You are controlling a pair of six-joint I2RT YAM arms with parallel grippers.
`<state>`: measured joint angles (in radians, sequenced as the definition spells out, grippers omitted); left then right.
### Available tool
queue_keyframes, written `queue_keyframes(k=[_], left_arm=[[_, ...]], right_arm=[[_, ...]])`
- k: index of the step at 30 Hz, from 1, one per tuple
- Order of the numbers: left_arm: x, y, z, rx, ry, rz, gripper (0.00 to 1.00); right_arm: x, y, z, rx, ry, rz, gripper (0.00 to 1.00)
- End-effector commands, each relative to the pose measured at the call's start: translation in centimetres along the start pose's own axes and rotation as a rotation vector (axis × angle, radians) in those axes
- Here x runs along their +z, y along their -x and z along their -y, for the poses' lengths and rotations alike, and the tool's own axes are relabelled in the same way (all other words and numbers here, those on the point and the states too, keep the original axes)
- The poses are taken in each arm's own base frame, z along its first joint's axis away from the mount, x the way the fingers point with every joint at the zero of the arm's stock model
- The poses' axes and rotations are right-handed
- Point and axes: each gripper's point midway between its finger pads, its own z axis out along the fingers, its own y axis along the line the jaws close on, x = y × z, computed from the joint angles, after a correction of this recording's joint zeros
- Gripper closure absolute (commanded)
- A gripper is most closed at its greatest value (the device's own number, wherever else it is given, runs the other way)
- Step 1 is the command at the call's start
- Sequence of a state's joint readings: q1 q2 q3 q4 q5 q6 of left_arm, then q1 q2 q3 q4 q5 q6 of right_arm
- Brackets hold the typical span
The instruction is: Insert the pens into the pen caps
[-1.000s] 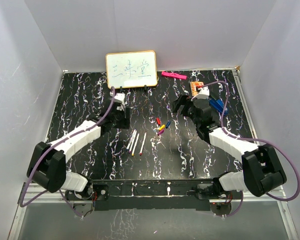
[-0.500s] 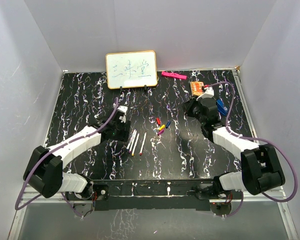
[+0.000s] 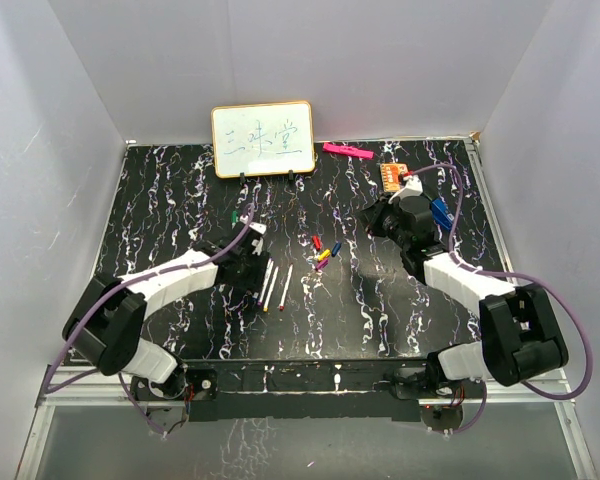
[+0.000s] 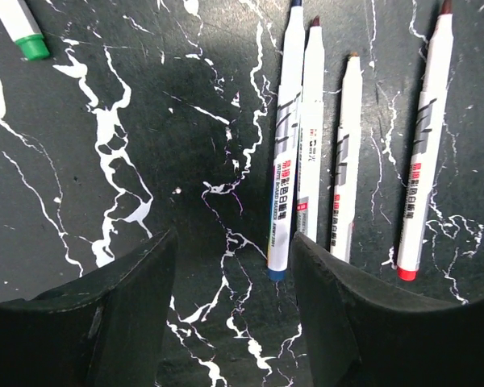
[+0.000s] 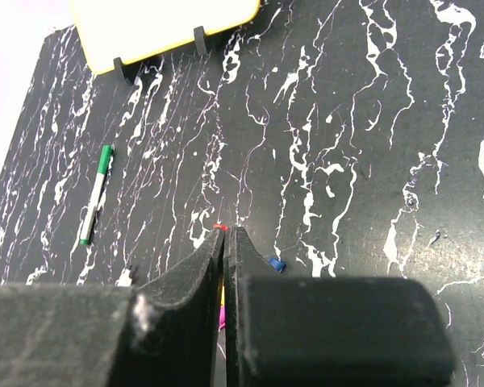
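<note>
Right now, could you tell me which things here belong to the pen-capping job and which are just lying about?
Job: uncapped pens, green pen lying apart, coloured pen caps.
Lying about: whiteboard, pink bar, small orange board, blue clip.

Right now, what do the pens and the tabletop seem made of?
Pens: probably plastic, smooth white barrels with printed lettering. Tabletop: black with white veins like marble, fairly matte; real stone or a printed sheet, I cannot tell.

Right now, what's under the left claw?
The left claw is open; between its fingers bare table and the end of one pen show. Three more pens lie just beside one finger. Whatever the fingers cover is hidden.
</note>
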<state>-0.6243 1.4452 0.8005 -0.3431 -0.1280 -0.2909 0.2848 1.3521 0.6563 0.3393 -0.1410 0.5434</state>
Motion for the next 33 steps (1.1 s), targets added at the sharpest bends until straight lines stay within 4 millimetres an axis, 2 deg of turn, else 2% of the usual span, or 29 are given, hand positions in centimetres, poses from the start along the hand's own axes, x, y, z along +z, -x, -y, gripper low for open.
queue_keyframes(k=[1, 11, 19, 26, 33], left_arm=[[0.3, 0.3, 0.2, 0.016, 0.017, 0.001, 0.44], [1.2, 0.3, 0.4, 0.021, 0.030, -0.010, 0.46], [2.8, 0.5, 1.1, 0.038, 0.015, -0.033, 0.51], [3.3, -0.2, 1.3, 0.063, 0.021, -0.112, 0.71], [2.5, -1.7, 1.7, 0.079, -0.009, -0.201, 0.73]], right_arm=[[-0.7, 2.8, -0.8, -0.017, 0.011, 0.091, 0.95], [-1.2, 2.8, -1.1, -0.033, 0.029, 0.096, 0.84], [-1.3, 2.9, -1.6, -0.031, 0.057, 0.103, 0.75], [-1.5, 2.9, -1.7, -0.033, 0.058, 0.107, 0.73], [-1.8, 3.1, -1.6, -0.029, 0.048, 0.115, 0.73]])
